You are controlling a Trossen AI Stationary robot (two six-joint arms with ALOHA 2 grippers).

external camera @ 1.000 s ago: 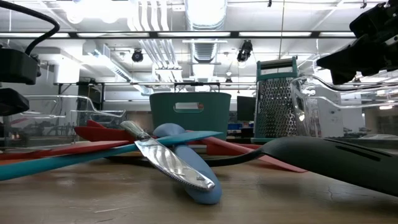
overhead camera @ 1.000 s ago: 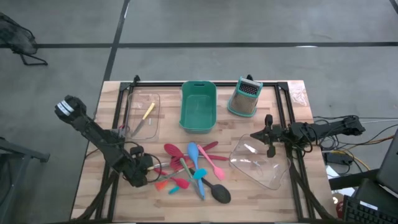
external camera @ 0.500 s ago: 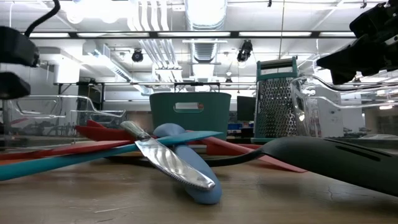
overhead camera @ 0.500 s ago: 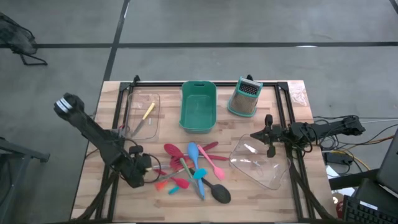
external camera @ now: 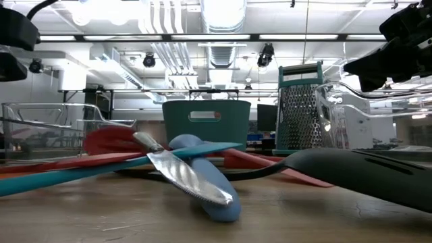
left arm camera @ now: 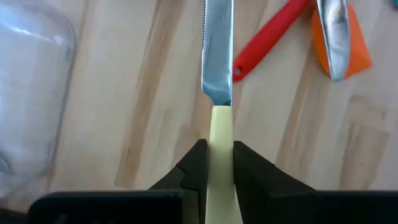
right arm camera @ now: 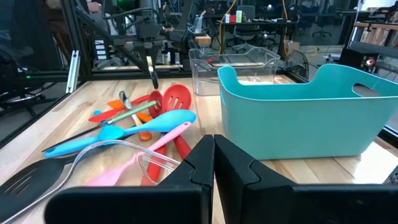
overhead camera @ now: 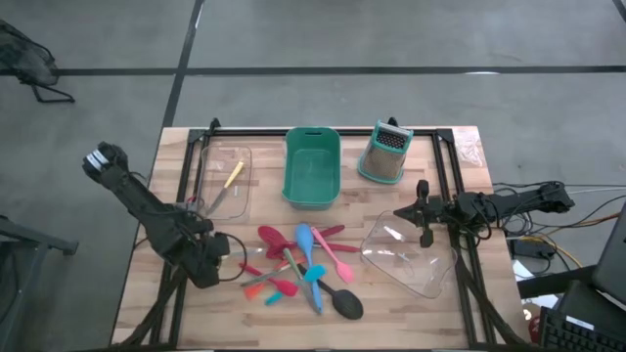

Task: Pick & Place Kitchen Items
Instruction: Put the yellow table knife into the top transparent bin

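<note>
Left gripper (left arm camera: 219, 163) at lower left of the high view pinches the cream handle of a serrated knife (left arm camera: 217, 56), blade pointing toward the utensil pile (overhead camera: 303, 266) at table centre.

Shiny metal knife blade (left arm camera: 217, 53), matt wooden table (left arm camera: 137, 112).
</note>
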